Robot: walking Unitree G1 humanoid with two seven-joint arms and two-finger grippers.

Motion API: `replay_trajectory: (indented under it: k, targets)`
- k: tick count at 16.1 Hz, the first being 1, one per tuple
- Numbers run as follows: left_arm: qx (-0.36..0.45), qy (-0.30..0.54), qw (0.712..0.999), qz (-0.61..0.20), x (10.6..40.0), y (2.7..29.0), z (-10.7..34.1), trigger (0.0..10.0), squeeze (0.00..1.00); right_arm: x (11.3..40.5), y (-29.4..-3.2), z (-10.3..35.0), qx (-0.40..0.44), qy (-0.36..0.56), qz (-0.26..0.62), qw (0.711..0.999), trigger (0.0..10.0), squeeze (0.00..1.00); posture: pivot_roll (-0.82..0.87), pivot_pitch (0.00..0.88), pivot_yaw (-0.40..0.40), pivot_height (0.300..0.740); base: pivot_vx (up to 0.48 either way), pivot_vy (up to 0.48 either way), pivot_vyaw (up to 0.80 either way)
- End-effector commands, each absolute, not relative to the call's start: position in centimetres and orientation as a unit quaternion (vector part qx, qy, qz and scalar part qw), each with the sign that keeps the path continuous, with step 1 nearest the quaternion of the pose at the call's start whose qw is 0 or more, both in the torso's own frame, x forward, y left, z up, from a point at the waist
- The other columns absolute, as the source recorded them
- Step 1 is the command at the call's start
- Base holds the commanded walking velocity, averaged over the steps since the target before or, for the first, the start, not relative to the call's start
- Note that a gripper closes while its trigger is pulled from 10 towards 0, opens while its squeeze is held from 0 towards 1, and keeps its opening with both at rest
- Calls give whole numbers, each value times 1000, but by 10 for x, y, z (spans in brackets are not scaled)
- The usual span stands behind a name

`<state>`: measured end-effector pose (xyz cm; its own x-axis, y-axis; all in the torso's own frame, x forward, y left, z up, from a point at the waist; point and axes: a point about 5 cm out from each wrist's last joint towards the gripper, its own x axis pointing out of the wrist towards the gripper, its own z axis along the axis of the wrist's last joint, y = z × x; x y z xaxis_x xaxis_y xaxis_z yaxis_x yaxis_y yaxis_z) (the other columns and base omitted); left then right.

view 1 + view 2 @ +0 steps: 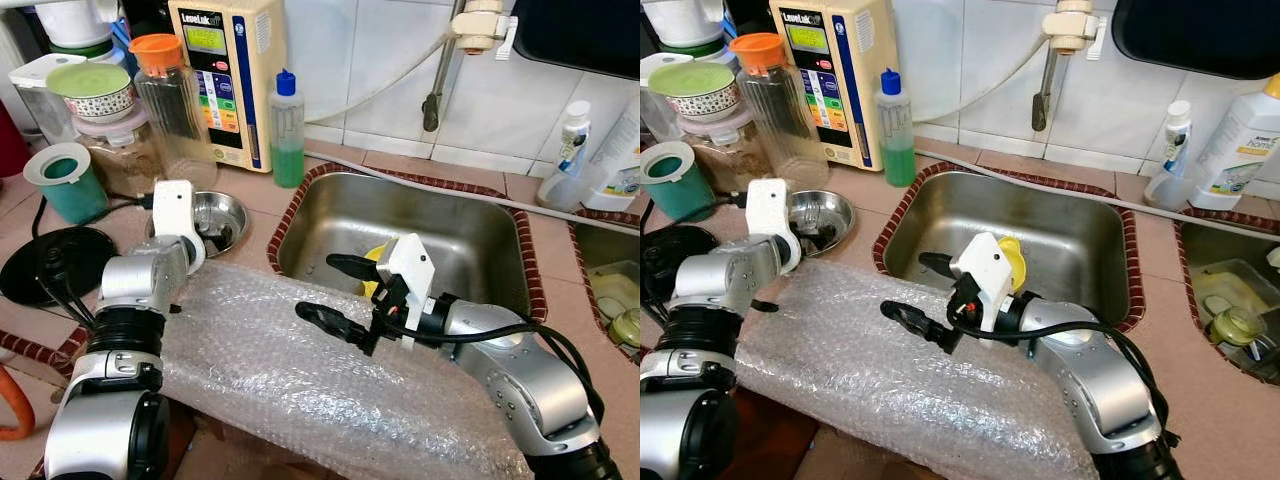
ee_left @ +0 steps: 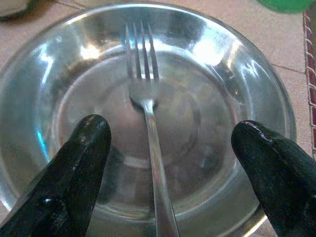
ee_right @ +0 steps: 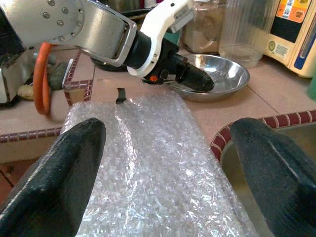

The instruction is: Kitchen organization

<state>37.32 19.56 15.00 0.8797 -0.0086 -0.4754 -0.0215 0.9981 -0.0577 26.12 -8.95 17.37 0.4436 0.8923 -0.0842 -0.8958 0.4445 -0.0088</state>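
The left gripper [image 2: 170, 163], fingers apart, hovers over a steel bowl [image 1: 232, 215] beside the sink [image 1: 480, 250]. Its wrist view reveals a fork [image 2: 148, 113] inside, handle cut off. The right gripper [image 1: 338, 290], spread, hangs above bubble wrap [image 1: 300, 370].

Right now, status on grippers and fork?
Left gripper open, poised over fork in steel bowl. Right gripper open, above bubble wrap. Nothing blocking.

A polished steel bowl [image 2: 148, 118] holds a shiny metal fork [image 2: 148, 128]; crinkly clear plastic bubble wrap [image 1: 300, 370] lies beside the brushed-steel sink [image 1: 450, 225]
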Motion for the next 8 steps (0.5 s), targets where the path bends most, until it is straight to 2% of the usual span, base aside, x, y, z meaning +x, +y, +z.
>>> replay_trajectory:
  k: [1, 2, 8]
  targets:
    - [-25, 251, 968, 1, 373, 195, 145, 3569, 0, 258, -89, 176, -32, 30, 532, 846, 10000, 0, 31, 0, 30, 740, 0, 0, 0]
    - [-23, 253, 967, 5, 372, 196, 145, 0, 0, 258, -88, 176, -35, 31, 534, 844, 10000, 0, 32, 0, 30, 740, 0, 0, 0]
    - [-30, 293, 956, 10, 363, 207, 126, 0, 0, 258, -90, 177, -46, 34, 536, 842, 10000, 0, 36, 0, 25, 740, 0, 0, 0]
